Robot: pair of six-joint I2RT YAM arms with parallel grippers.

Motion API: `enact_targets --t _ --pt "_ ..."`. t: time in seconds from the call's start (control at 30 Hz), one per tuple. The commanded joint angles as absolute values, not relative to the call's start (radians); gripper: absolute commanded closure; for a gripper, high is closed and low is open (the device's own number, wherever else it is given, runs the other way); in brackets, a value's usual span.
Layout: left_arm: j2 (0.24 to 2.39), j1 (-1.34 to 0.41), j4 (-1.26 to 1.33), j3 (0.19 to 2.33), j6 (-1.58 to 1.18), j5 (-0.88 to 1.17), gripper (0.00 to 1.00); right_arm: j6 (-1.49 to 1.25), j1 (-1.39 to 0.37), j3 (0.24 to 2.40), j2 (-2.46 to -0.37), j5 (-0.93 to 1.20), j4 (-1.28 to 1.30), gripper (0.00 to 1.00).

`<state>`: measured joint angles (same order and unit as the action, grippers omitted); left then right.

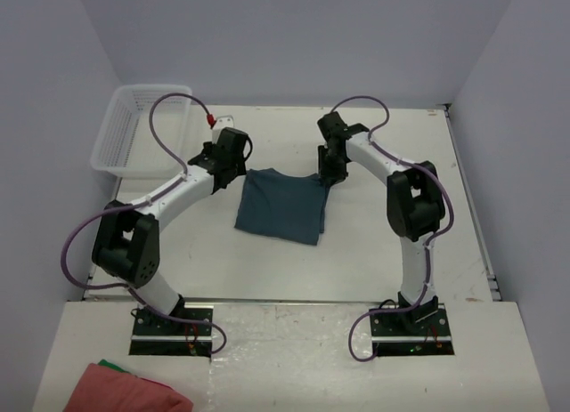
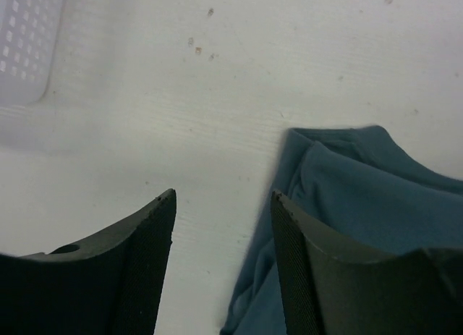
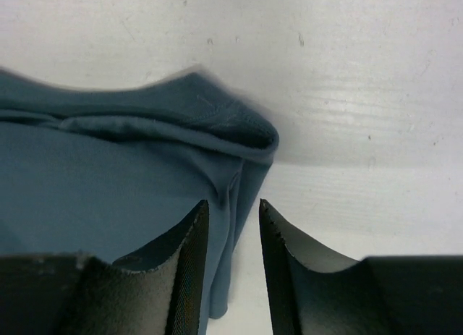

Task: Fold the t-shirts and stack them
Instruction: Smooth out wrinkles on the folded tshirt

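Observation:
The dark teal-blue t-shirt [image 1: 280, 207] lies folded into a rough rectangle on the white table, between the two arms. My left gripper [image 1: 239, 170] hovers at its far left corner. In the left wrist view the left gripper [image 2: 223, 197] stands open over bare table, with the t-shirt [image 2: 362, 197] edge just under its right finger [image 2: 289, 263]. My right gripper [image 1: 328, 173] hovers at the far right corner. In the right wrist view the right gripper [image 3: 232, 205] has its jaws apart above the t-shirt [image 3: 108, 190] folded side edge, gripping nothing.
A white mesh basket [image 1: 138, 127] stands at the far left of the table; its corner [image 2: 25, 45] shows in the left wrist view. A pink-red cloth with a green edge [image 1: 125, 390] lies on the near platform at the bottom left. Walls close in behind and on both sides.

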<state>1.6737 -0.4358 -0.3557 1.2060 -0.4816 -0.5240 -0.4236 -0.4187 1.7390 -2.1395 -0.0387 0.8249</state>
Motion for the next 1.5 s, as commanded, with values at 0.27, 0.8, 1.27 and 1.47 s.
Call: enact_targets --t 0.27,0.8,1.27,1.47 --pt "1.493 -0.56 -0.454 1.055 -0.643 -0.367 0.8 -0.405 -0.425 1.652 -1.993 -0.006 0.769 0.64" --pt "1.483 -0.565 -0.43 0.959 -0.624 -0.302 0.79 -0.42 -0.413 1.781 -2.14 0.068 0.828 0.65" --pt "1.572 -0.574 -0.373 0.936 -0.597 -0.275 0.78 -0.422 -0.406 1.772 -2.135 0.066 0.828 0.65" --pt "1.601 -0.572 -0.38 0.934 -0.603 -0.299 0.82 -0.419 -0.406 1.753 -2.126 0.077 0.838 0.67"
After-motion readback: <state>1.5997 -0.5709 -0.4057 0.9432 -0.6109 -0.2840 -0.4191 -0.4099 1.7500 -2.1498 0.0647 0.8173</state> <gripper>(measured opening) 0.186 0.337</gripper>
